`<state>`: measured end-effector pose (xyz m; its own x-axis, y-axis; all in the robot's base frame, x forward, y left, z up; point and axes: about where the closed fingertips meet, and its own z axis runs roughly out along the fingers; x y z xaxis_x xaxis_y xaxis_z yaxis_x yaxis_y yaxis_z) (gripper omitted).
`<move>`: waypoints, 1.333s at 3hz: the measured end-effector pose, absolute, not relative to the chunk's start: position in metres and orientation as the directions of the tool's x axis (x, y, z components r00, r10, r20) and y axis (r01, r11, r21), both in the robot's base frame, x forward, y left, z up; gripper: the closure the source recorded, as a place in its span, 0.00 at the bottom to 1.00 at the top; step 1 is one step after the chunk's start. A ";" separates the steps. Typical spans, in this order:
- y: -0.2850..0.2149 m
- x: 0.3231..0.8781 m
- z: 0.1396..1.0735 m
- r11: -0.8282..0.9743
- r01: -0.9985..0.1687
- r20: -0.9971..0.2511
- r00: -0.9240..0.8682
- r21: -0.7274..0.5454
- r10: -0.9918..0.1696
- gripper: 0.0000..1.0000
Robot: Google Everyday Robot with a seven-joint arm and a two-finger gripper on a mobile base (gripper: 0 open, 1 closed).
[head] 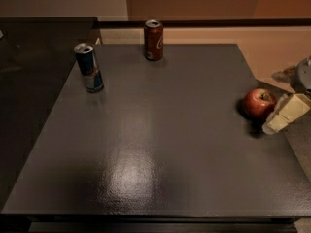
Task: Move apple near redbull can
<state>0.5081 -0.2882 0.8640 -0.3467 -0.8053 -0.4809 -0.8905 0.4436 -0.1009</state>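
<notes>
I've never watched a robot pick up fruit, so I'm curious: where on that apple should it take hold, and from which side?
Probably around the apple at its widest part, coming from the right. The gripper sits just beside it there, at the right edge of the table. The apple is round and sits stem dimple up, so its middle offers even sides.
</notes>
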 end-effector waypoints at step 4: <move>-0.264 0.498 0.855 0.410 -0.912 -0.533 -0.340 -0.015 -0.775 0.41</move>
